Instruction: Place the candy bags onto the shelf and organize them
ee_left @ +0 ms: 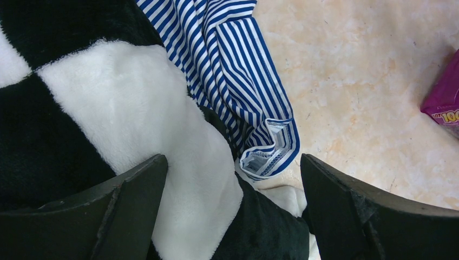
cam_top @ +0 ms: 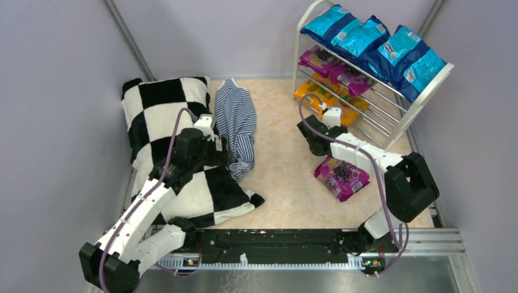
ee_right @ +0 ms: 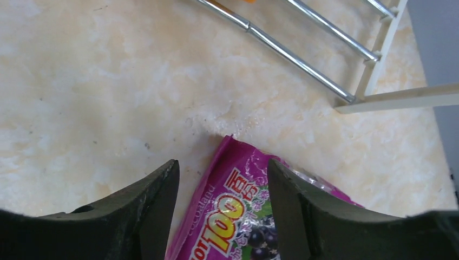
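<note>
The white shelf (cam_top: 421,97) stands at the back right. Several blue candy bags (cam_top: 366,39) lie on its top tier, purple ones (cam_top: 333,67) on the middle tier and orange ones (cam_top: 317,94) on the bottom. One purple candy bag (cam_top: 341,177) lies on the floor in front of it. My right gripper (cam_top: 319,148) is closing over that bag's far end; in the right wrist view the bag (ee_right: 243,179) lies between my fingers (ee_right: 222,206), untouched. My left gripper (cam_top: 221,157) is open and empty over the pillow.
The black-and-white checkered pillow (cam_top: 165,140) fills the left side, with the blue-and-white striped cloth (cam_top: 237,122) beside it. In the left wrist view the gripper (ee_left: 233,211) is over the pillow (ee_left: 135,108), next to the cloth (ee_left: 238,70). The shelf's lowest rods (ee_right: 281,46) are just beyond the right gripper.
</note>
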Robot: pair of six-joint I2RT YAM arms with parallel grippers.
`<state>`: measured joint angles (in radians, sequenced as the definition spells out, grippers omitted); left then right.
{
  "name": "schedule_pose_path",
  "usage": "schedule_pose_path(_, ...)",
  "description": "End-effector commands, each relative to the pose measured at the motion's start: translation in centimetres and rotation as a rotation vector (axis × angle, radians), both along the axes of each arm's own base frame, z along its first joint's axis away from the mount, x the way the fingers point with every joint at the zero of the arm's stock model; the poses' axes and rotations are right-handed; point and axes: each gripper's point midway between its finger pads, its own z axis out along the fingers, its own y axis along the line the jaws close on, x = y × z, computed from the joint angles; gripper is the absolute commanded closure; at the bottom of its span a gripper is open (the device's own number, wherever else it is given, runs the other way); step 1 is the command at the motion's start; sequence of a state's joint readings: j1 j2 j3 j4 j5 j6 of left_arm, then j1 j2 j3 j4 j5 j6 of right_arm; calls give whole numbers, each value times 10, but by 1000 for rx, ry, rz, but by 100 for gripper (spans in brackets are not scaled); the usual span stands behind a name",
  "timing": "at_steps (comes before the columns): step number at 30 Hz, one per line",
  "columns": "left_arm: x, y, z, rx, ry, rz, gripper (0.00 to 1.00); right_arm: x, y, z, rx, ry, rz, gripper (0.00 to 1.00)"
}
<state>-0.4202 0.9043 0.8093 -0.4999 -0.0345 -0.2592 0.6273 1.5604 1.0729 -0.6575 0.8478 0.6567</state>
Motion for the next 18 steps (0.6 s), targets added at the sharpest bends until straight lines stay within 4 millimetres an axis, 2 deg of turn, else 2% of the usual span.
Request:
schedule_pose_path(1, 5, 0, 4, -3, -26, 0, 1, 6, 8, -2, 80, -29, -49, 41)
schedule_pose_path(3, 5, 0, 5, -3, -28, 1, 2, 9, 8, -8, 72, -15, -76, 43)
schedule_pose_path(8, 5, -1, 3, -2, -24, -1, 2, 14, 8, -32, 25, 29, -100, 58)
schedule_pose_path(13, 5, -1, 2, -1, -20, -1, 2, 12, 8, -57, -1, 80, -116, 60)
schedule_pose_path(15, 5, 0, 2, 0, -20, -1, 2, 13, 10, -63, 0, 91, -106, 70)
schedule_pose_path(18, 6, 0, 2, 2, -21, 1, 2, 15, 16, -69, 8, 107, -76, 92)
